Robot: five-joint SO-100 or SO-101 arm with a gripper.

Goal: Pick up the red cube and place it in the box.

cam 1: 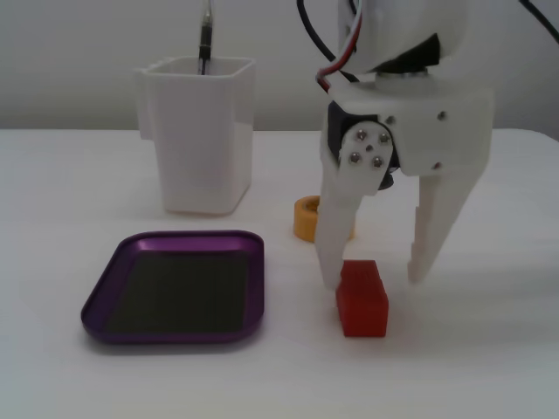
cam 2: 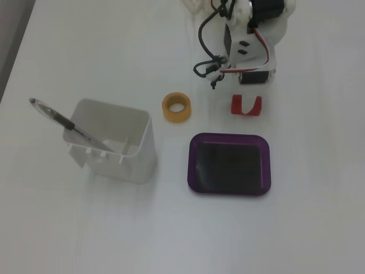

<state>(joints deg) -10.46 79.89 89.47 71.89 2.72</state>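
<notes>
The red cube (cam 1: 362, 301) lies on the white table, to the right of the purple box (cam 1: 98, 307) in a fixed view. My white gripper (cam 1: 376, 278) is open and hangs low over the cube, with its fingertips level with the cube's top on either side. One finger (cam 1: 332, 253) stands close beside the cube; the other finger is well clear. In the fixed view from above, one white finger (cam 2: 246, 101) covers the middle of the cube (cam 2: 237, 107), which lies just beyond the box (cam 2: 228, 136). The box is empty.
A yellow tape roll (cam 1: 305, 218) lies just behind the gripper and also shows from above (cam 2: 177, 107). A tall white container (cam 1: 199, 148) with a pen in it stands behind the box and shows from above too (cam 2: 122, 149).
</notes>
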